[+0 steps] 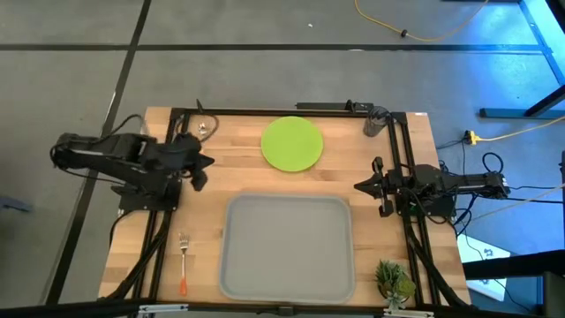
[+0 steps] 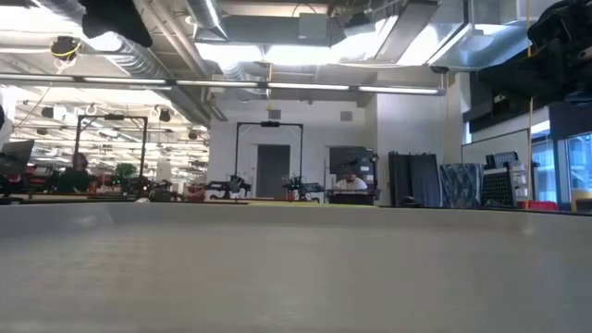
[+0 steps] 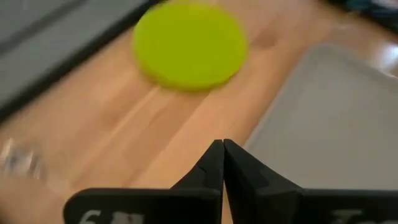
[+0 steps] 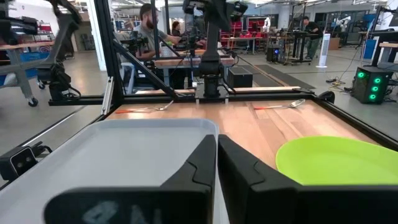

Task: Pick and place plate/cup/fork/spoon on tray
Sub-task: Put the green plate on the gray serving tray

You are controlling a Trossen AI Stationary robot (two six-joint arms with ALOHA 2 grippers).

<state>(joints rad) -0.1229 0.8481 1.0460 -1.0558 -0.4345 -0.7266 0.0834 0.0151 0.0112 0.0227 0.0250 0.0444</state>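
Nothing on tray [image 1: 287,247]; plate [image 1: 292,143] just beyond it.

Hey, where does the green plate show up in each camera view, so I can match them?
High view: plate at top centre, beyond the tray.
Low view: not identifiable.
Left wrist view: plate at upper centre.
Right wrist view: plate at lower right.
Shared landmark: the tray lies beside it in all three.

Overhead, table-level, 2 wrist cams; shared: plate [image 1: 292,143], tray [image 1: 287,247].
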